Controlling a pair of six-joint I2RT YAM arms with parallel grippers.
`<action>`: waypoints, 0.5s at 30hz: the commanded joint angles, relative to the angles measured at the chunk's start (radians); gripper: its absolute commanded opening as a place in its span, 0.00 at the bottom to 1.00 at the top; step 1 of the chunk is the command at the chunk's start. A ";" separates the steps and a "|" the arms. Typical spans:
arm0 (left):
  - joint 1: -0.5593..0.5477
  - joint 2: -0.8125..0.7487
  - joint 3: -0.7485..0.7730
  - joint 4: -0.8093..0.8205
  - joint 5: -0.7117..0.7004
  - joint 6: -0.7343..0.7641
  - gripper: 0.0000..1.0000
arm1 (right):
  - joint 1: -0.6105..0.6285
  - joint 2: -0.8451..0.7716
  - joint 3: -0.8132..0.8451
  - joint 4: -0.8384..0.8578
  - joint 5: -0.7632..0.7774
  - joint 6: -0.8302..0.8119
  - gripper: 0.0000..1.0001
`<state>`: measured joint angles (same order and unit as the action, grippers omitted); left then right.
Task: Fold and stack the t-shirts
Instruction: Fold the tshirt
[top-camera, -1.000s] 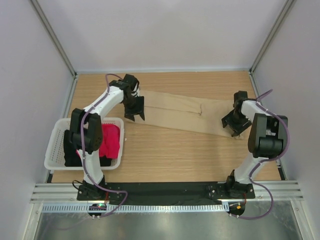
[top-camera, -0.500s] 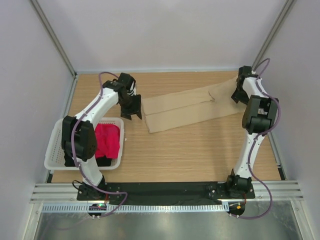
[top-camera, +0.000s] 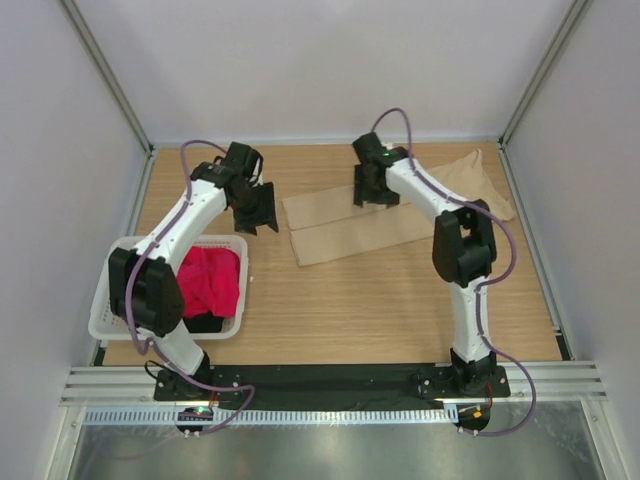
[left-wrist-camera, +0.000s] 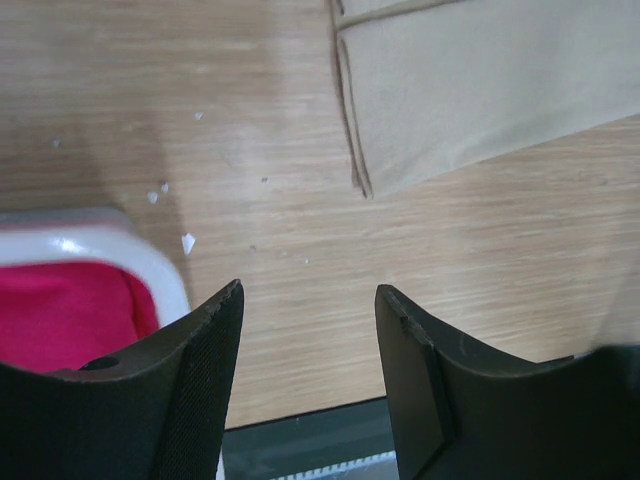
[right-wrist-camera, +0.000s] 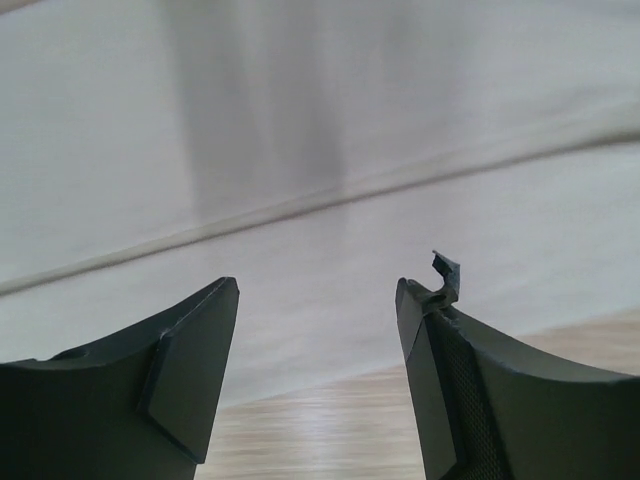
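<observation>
Right gripper (top-camera: 368, 196) above left-to-right tan t-shirt (top-camera: 345, 237)

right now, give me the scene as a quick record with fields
tan t-shirt: folded into a long strip on the table, right end bunched
red-pink t-shirt: in the basket
black t-shirt: in the basket, near side
left gripper: open, empty, over bare wood left of the strip
right gripper: open, empty, over the strip's middle
stack: not started
</observation>
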<state>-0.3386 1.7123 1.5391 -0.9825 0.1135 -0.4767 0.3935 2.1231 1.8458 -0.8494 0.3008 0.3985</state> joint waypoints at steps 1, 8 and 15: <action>0.032 -0.133 -0.075 0.002 -0.005 -0.065 0.57 | 0.138 0.105 0.125 -0.011 -0.150 0.017 0.71; 0.085 -0.275 -0.211 0.008 -0.014 -0.069 0.57 | 0.287 0.182 0.162 0.001 -0.223 0.002 0.67; 0.090 -0.296 -0.208 -0.001 -0.005 -0.068 0.57 | 0.349 0.163 -0.040 0.045 -0.174 -0.021 0.66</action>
<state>-0.2531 1.4464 1.3235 -0.9882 0.1055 -0.5423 0.7345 2.3116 1.9114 -0.8062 0.1093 0.3908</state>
